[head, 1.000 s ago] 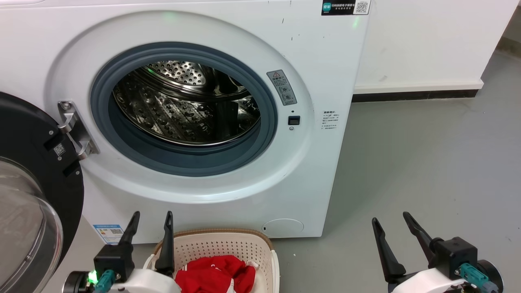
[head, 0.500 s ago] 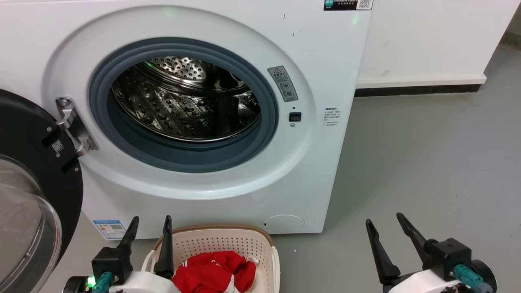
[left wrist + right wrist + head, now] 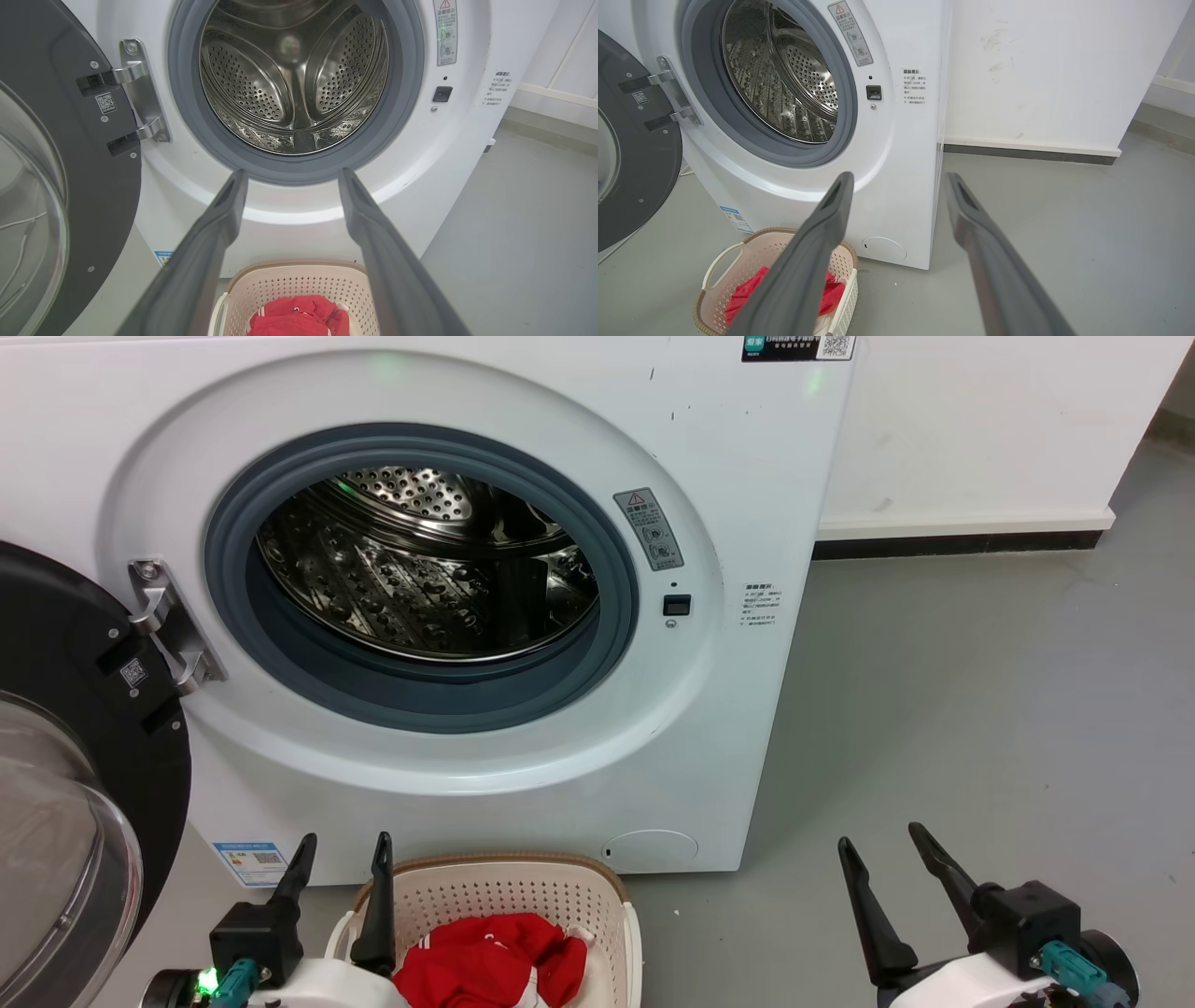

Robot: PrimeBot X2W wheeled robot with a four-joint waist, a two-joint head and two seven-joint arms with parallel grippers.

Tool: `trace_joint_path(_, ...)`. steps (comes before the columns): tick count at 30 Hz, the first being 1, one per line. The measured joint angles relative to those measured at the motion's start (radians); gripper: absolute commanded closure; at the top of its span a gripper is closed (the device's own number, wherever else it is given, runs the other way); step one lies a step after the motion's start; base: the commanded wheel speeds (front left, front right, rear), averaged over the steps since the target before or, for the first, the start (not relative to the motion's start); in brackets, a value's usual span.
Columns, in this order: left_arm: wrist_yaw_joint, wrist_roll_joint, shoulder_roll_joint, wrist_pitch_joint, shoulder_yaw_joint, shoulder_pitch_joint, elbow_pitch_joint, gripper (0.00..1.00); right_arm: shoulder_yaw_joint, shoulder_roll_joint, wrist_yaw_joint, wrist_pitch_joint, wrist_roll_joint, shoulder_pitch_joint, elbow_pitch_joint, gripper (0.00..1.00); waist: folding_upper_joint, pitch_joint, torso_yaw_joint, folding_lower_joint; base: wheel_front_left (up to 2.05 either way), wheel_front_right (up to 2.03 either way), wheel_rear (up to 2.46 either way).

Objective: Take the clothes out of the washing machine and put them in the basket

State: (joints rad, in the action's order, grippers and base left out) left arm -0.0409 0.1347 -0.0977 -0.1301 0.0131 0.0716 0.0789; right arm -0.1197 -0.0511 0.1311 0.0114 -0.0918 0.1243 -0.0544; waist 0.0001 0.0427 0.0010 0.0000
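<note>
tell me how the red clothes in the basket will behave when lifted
The red clothes lie crumpled in soft folds, so they would likely droop floppily. The fabric looks thin, so probably light for its bulk. Heaped loosely in the basket, one pinch may lift several layers.

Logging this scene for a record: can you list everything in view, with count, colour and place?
washer: one, white, centre
door: one, black-rimmed glass, swung open at left
drum: one, steel, no clothes seen inside
basket: one, cream with brown rim, on the floor before the washer
clothes: count unclear, red with white trim, in the basket
floor: grey
wall: white, right of the washer
left gripper: open, dark fingers, beside the basket
right gripper: open, dark fingers, over bare floor
</note>
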Motion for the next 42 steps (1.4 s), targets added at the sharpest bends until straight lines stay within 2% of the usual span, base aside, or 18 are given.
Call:
trace_joint_path(1,0.001,0.0,-0.002,0.001,0.001,0.0,0.0,0.0,0.0,0.0,0.0,0.0,0.0,0.0,0.0,0.0,0.0,0.0,0.0,0.0,0.0,0.0,0.0)
trace_joint_path(2,0.001,0.0,-0.003,0.002,0.002,0.0,0.002,1.0,-0.001,0.0,0.0,0.0,0.0,0.0,0.002,1.0,0.0,0.001,-0.001,0.0,0.0,0.0,0.0)
trace_joint_path(6,0.0,0.012,0.007,0.009,0.003,0.011,0.039,1.0,-0.002,0.0,0.0,-0.002,-0.009,0.012,0.029,1.0,0.0,0.001,-0.001,0.0,0.0,0.0,0.0)
trace_joint_path(23,-0.018,0.332,0.014,0.06,-0.025,-0.015,0.067,1.0,0.018,-0.016,0.0,-0.004,-0.368,-0.023,0.09,1.0,0.0,-0.006,-0.001,0.0,0.0,0.0,0.0)
trace_joint_path(42,-0.031,0.627,0.02,0.105,-0.05,-0.054,0.091,1.0,0.049,-0.03,0.0,-0.013,-0.684,-0.067,0.142,1.0,0.0,-0.013,-0.001,0.0001,0.0,0.0,0.0)
